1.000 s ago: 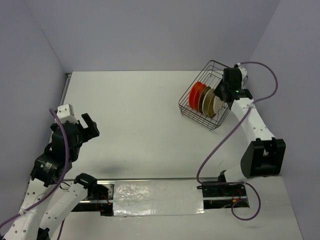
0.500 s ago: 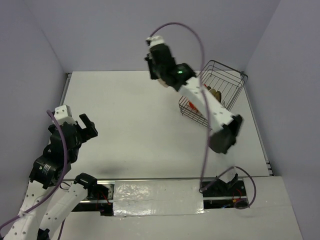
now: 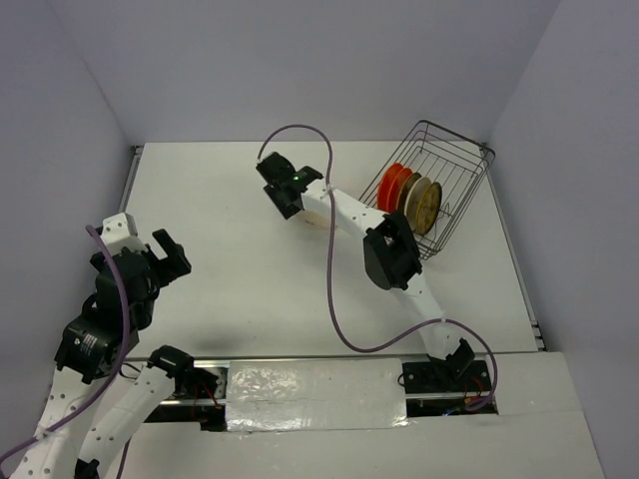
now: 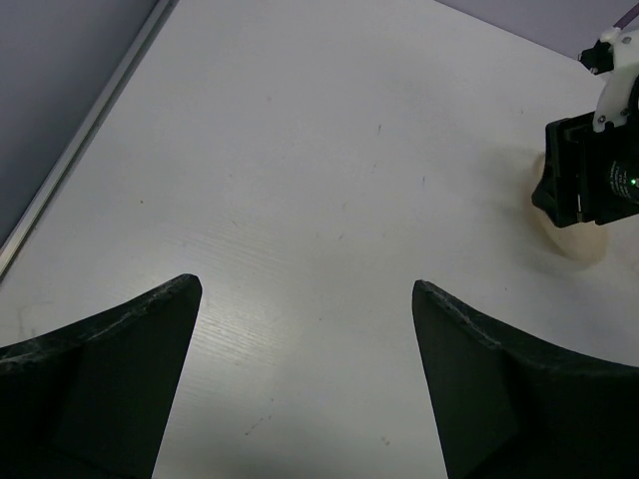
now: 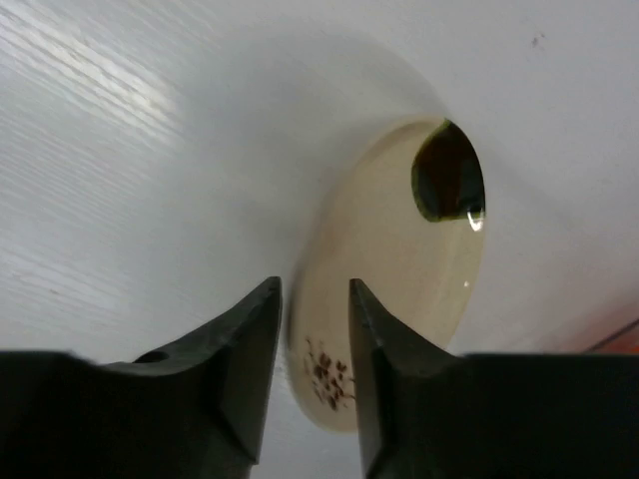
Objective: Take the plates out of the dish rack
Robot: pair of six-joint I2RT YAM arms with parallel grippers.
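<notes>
On the table near the dish rack lies the cream plate, its rim between the right gripper's narrowly parted jaws; whether they pinch it is unclear. More plates stand in the rack; the left gripper gapes wide

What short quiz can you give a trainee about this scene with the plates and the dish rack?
1. In the top view, which colour are the leftmost plates in the dish rack?
2. True or false: the left claw holds a plate.
3. Where is the cream plate? A, in the dish rack; B, on the table, at the right claw; C, in the left claw.
Key: 1, orange-red; 2, false, it is open and empty; 3, B.
</notes>
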